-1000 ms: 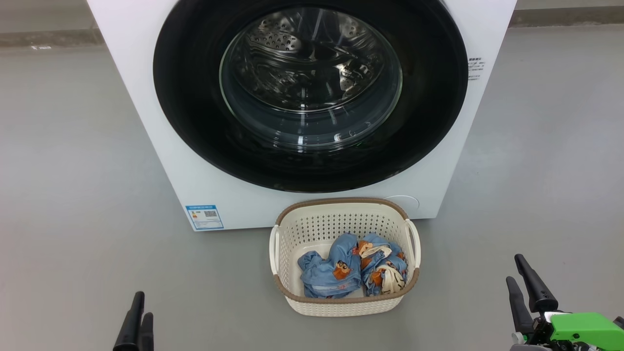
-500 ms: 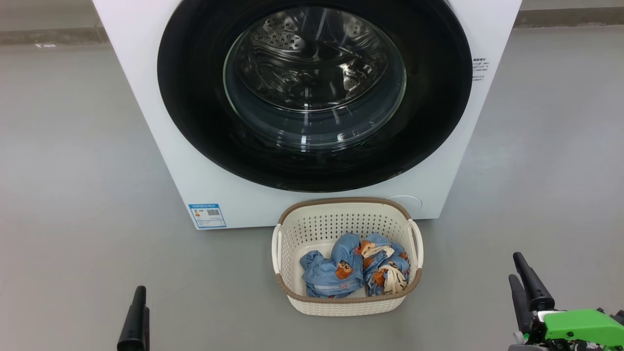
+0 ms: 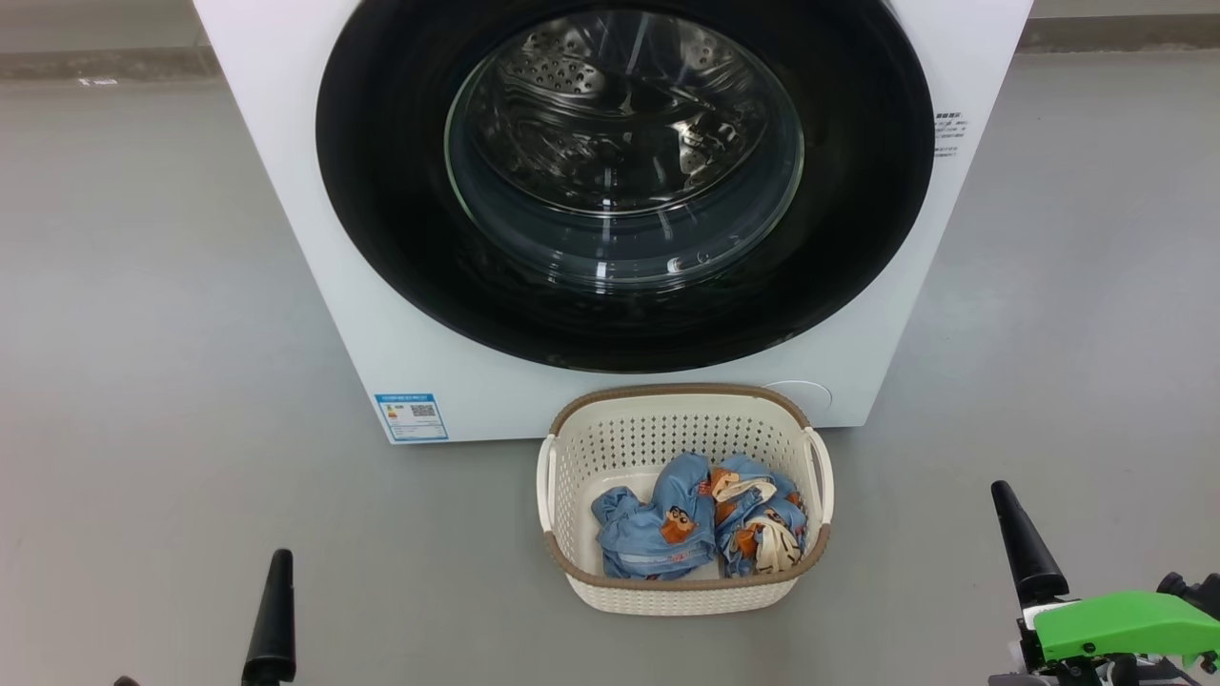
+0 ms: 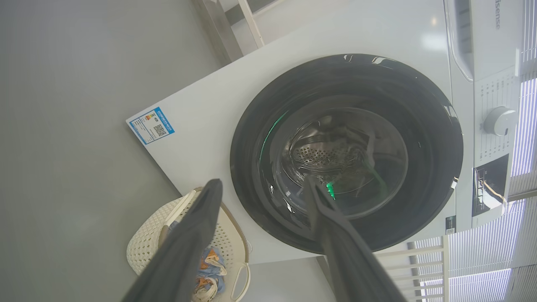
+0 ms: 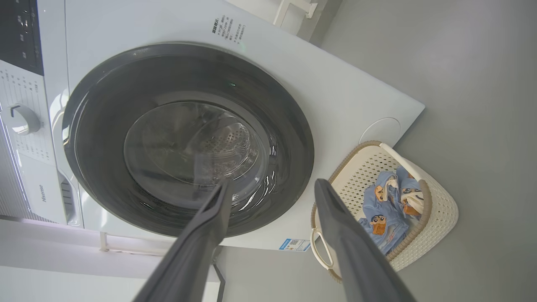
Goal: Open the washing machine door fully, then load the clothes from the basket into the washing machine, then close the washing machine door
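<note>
Well, I am right at the start of this job. The washing machine door [image 3: 624, 171] looks shut flat against the front of the washing machine [image 3: 286, 191]. Through its glass I can see the shiny drum, and it looks empty. So the first step, pulling the door wide open, is not done yet.

The basket [image 3: 679, 391] sits on the grey floor [image 3: 143, 333] just in front of the machine, below the door and a bit to my right. The clothes [image 3: 701, 529] lie in a small blue heap at the bottom of it. None of them are in the drum, as far as I can tell.

My left gripper [image 4: 262, 182] has its two fingers spread apart and holds nothing. My right gripper [image 5: 272, 183] is spread apart too, and it is empty. Both hang low, one on each side, well apart from the door and the basket.

So all three steps are left: open the door, move the clothes in, then push the door shut. I think the door must come first. I cannot see a handle on its black rim from here, so I will have to hunt for the spot to pull.
</note>
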Controlling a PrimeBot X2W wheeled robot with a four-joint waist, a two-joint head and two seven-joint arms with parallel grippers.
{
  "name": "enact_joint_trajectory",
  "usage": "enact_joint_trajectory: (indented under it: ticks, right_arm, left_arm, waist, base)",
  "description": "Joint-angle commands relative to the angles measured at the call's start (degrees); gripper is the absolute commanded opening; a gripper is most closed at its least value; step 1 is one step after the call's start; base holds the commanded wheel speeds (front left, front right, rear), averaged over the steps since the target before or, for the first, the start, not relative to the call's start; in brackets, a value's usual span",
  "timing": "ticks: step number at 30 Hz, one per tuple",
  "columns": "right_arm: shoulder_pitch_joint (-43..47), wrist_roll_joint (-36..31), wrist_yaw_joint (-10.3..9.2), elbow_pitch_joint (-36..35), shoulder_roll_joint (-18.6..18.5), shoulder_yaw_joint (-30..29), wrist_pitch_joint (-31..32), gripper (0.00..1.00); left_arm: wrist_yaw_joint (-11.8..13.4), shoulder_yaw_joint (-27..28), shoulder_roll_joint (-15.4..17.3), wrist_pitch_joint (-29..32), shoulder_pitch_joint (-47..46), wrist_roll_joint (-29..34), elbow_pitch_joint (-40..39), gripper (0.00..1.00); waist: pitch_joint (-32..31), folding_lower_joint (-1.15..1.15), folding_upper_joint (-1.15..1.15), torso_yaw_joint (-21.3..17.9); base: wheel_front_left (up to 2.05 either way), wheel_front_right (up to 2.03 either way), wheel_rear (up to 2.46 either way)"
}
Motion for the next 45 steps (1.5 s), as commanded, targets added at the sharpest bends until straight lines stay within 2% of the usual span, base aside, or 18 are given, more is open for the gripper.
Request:
enact_joint_trajectory:
  ticks: [1, 9, 45]
  right_arm:
    - [-2.24, -2.39, 0.14, -1.92, -1.18, 0.60, -0.67, 1.00]
    - [-2.37, -8.73, 0.16, -2.59, -1.60, 2.10, -2.14, 1.00]
    - [-3.11, -29.23, 0.23, -4.01, -3.62, 6.41, -7.86, 1.00]
  left_arm:
    - [-0.14, 0.27, 0.77, -0.85, -1.02, 2.54, -2.01, 1.00]
    - [-0.18, 0.07, 0.61, -2.30, -0.99, 8.79, -2.64, 1.00]
    - [-0.31, -1.17, 0.69, -7.94, -0.82, 31.59, -5.85, 1.00]
  waist:
    - [0.04, -0.01, 0.00, 0.07]
    - [0.28, -0.01, 0.00, 0.43]
    - [1.04, -0.01, 0.00, 1.79]
  base:
    - [0.00, 0.00, 0.00]
    - [0.00, 0.00, 0.00]
    - [0.00, 0.00, 0.00]
